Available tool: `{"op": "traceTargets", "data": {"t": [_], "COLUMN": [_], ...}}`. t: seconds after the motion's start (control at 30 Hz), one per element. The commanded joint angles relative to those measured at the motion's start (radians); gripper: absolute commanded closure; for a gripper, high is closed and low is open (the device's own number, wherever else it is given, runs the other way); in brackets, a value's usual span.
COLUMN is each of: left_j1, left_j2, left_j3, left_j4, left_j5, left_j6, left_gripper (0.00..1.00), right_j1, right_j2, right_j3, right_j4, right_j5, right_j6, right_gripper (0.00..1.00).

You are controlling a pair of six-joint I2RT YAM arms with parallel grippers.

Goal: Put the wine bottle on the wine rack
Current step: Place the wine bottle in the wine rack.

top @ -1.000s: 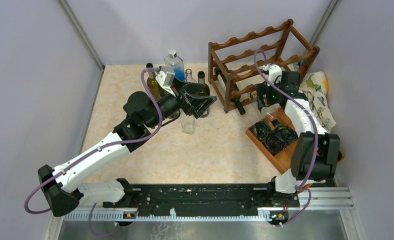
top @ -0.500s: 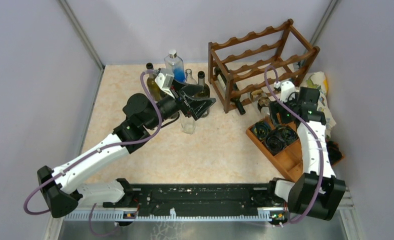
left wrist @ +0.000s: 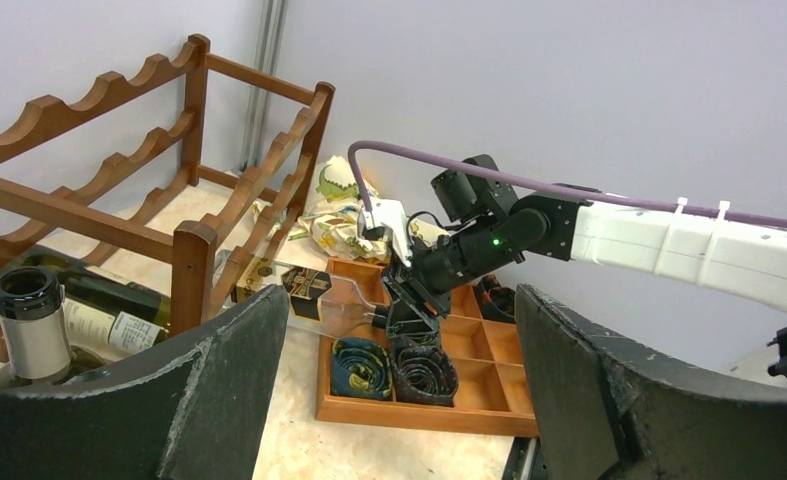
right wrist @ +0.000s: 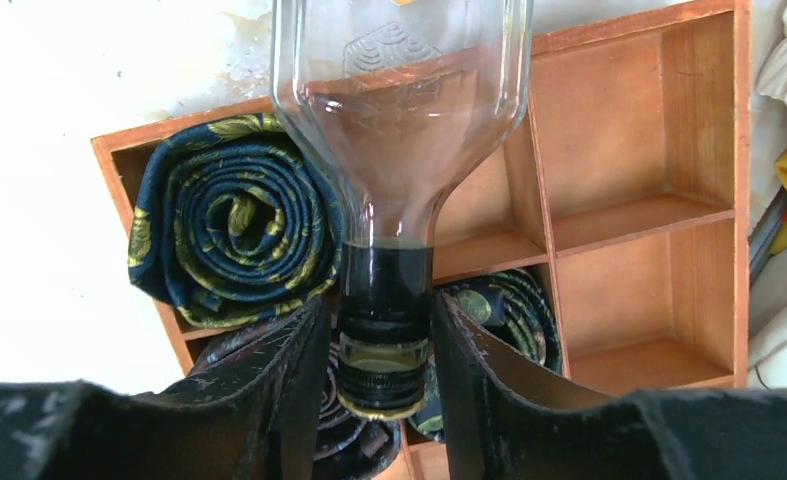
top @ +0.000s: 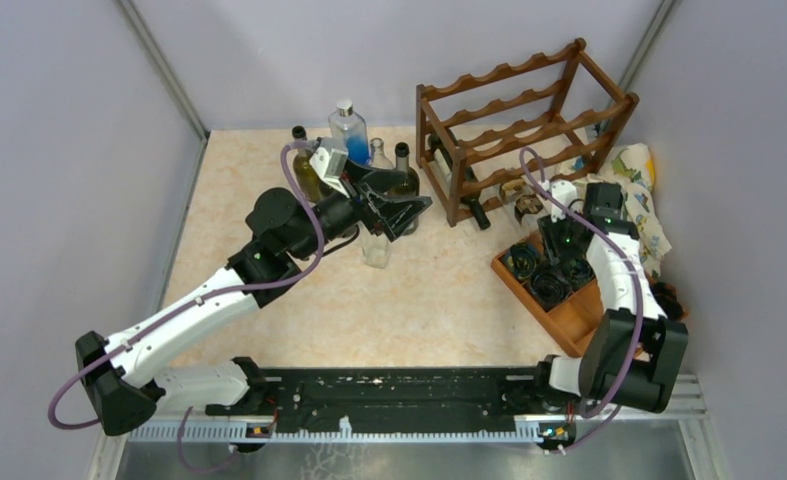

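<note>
My right gripper (right wrist: 384,335) is clamped on the neck of the clear wine bottle (right wrist: 399,90). Over the last second I have moved the open gripper down to the neck while the bottle stayed in place; it lies on its side above the wooden tray (right wrist: 619,130) of rolled ties (right wrist: 229,220), base toward the rack. Its base end already rests on the rack's low rail, so I judge this a re-grip; my left gripper (top: 399,205) hangs spread wide and empty by the standing bottles (top: 347,125).
</note>
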Motion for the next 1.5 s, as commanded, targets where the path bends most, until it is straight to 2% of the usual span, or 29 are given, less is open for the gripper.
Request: {"op": "traceTargets", "data": {"t": [0.0,0.07,0.23,0.4,0.9,0.97,1.1,1.23,1.33,1.47], "left_j1": [0.001,0.001,0.001,0.001,0.001,0.001,0.001,0.001,0.001,0.001], "left_j2": [-0.018,-0.015,-0.009,-0.011,0.002,0.011,0.027,0.030,0.029,0.030], "left_j3": [-0.007,-0.002,0.004,0.003,0.018,0.024,0.036,0.038,0.038,0.040], "left_j4": [0.035,0.033,0.032,0.031,0.014,0.015,0.015,0.013,0.010,0.012], "left_j5": [0.005,0.005,0.007,0.006,0.000,0.002,0.010,0.009,0.006,0.007], "left_j6": [0.003,0.009,0.013,0.012,0.008,0.007,0.006,0.009,0.014,0.022], "left_gripper": [0.11,0.11,0.11,0.11,0.11,0.11,0.11,0.11,0.11,0.11], "right_j1": [-0.003,-0.002,-0.002,0.003,0.073,0.074,0.074,0.071,0.049,0.026], "right_j2": [0.040,0.057,0.097,0.132,0.235,0.263,0.287,0.260,0.223,0.173], "right_j3": [0.036,0.043,0.078,0.125,0.018,0.021,0.022,0.015,0.015,0.020], "right_j4": [0.048,0.058,0.111,0.187,0.607,0.619,0.615,0.589,0.553,0.494], "right_j5": [0.000,-0.004,-0.024,-0.045,-0.008,-0.015,-0.011,-0.008,-0.029,-0.050], "right_j6": [-0.012,-0.007,0.030,0.073,0.216,0.221,0.224,0.218,0.215,0.188], "right_gripper": [0.59,0.62,0.88,0.99,1.00,0.92,0.65,0.49,0.43,0.42]}}
